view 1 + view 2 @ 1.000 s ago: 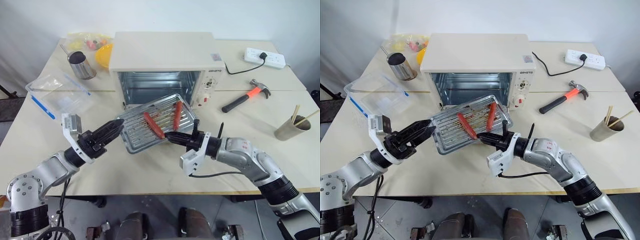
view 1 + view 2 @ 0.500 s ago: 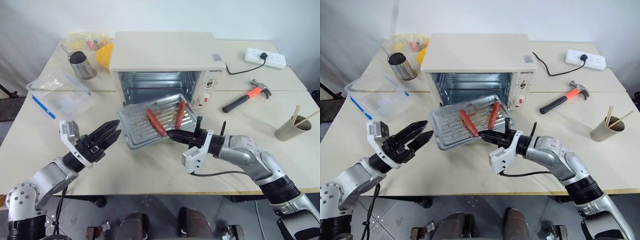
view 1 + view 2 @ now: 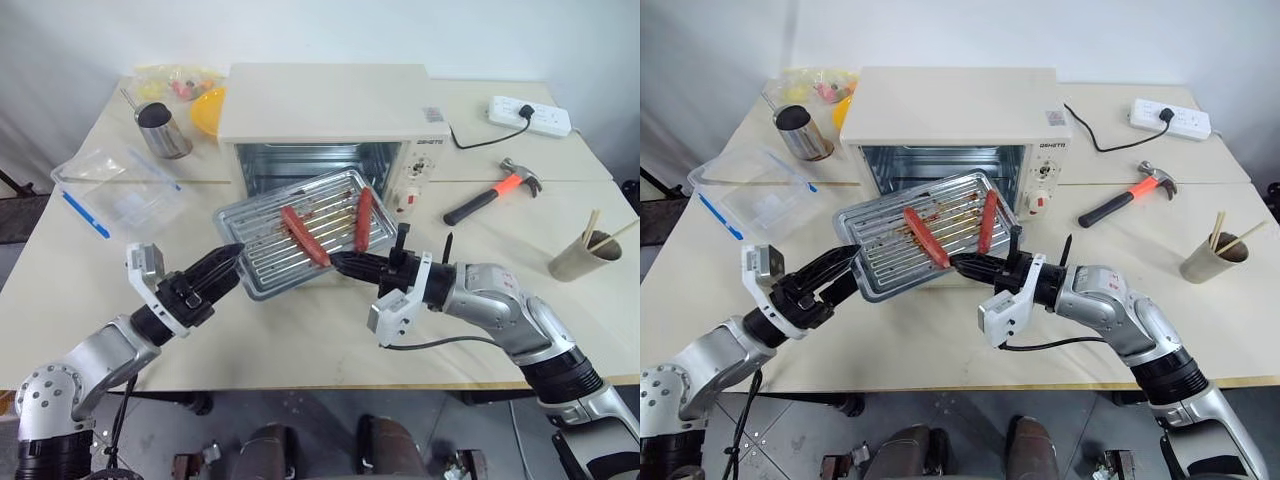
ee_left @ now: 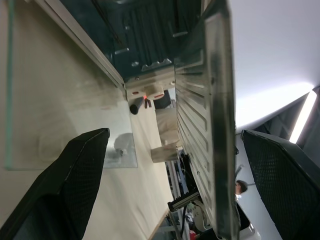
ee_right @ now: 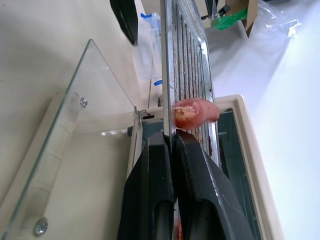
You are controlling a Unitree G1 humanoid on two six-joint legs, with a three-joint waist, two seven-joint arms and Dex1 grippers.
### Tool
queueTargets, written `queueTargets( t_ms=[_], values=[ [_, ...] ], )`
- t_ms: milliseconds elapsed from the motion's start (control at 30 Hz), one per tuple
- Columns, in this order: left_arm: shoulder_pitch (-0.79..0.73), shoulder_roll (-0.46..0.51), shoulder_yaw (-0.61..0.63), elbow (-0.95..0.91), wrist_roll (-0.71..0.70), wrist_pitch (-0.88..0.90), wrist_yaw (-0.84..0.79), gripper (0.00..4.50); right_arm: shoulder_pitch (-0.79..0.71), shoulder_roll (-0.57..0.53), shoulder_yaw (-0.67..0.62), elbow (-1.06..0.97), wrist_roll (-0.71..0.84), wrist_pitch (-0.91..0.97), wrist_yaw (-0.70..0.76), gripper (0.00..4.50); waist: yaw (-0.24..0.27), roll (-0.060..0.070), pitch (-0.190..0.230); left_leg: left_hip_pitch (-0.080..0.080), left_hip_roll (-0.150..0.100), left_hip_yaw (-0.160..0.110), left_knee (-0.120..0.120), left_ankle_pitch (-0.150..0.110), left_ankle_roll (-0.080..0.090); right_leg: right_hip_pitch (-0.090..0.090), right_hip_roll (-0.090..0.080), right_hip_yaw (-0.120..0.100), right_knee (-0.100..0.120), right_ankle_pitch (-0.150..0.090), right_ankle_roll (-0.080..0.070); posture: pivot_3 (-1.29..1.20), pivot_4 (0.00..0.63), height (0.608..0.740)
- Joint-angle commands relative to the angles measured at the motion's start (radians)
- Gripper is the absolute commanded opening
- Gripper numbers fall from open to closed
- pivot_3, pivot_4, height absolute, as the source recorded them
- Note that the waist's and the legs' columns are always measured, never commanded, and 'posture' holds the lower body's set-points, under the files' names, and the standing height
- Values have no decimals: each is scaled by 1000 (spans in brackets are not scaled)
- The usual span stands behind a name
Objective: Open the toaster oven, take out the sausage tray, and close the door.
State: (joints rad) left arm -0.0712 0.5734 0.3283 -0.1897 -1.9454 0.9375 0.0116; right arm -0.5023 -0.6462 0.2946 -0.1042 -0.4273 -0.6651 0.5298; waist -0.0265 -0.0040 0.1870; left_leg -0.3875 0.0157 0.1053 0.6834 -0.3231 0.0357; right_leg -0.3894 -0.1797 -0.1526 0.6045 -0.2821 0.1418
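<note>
The cream-white toaster oven (image 3: pixel 325 105) stands at the back of the table, its shiny inside showing. Its glass door (image 5: pixel 75 150) lies folded down flat in front. The silver sausage tray (image 3: pixel 265 240) hangs tilted in the air before the opening, carrying two red sausages (image 3: pixel 304 236). My right gripper (image 3: pixel 338 263) is shut on the tray's near rim, seen edge-on between its fingers (image 5: pixel 150 165). My left gripper (image 3: pixel 228 262) is open at the tray's left corner. In the left wrist view the tray's rim (image 4: pixel 215 125) stands between the spread fingers (image 4: pixel 75 185).
A clear plastic container (image 3: pixel 120 190), a metal cup (image 3: pixel 160 130) and a yellow bowl (image 3: pixel 208 108) sit at the left. On the right lie a hammer (image 3: pixel 495 192) and a power strip (image 3: pixel 530 115), with a paper cup of chopsticks (image 3: pixel 580 255) nearby.
The right gripper has lifted the tray higher and swung it to the left. The left gripper backed off from the tray's corner, then came back up to it, still open.
</note>
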Motion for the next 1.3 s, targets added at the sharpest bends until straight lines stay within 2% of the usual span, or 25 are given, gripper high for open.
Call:
queueTargets(
  t_ms=[33,367,500,900,1167,1300],
  values=[
    [-16,-9,-16,-13,-27,4,-4,4500,0,-4,-11,-50,38,-25,10,64,0,0,0,0,0,0,0,0,0,0,0,0,0,0,0,0,150,740],
    [-9,-3,-64,-6,-27,6,-4,4500,1,-11,-8,-49,62,-43,53,64,0,0,0,0,0,0,0,0,0,0,0,0,0,0,0,0,150,740],
    [0,-7,-63,-4,-27,6,-8,3671,-1,-12,-9,-42,66,-52,60,0,0,0,0,0,0,0,0,0,0,0,0,0,0,0,0,0,150,740],
    [39,-67,-52,-20,-27,9,58,103,25,-4,-15,-100,183,49,168,0,1,0,0,0,0,0,0,0,0,0,0,0,-1,0,0,0,150,740],
    [60,-113,-25,-12,-27,17,81,22,41,6,-16,-171,219,121,236,0,1,0,0,0,0,0,0,0,0,1,0,0,-2,0,0,0,150,740],
    [55,-135,-14,3,-27,19,97,0,42,1,-11,-194,227,141,262,1151,2,0,0,0,0,0,0,0,0,1,0,0,-3,0,0,0,150,740]
  ],
)
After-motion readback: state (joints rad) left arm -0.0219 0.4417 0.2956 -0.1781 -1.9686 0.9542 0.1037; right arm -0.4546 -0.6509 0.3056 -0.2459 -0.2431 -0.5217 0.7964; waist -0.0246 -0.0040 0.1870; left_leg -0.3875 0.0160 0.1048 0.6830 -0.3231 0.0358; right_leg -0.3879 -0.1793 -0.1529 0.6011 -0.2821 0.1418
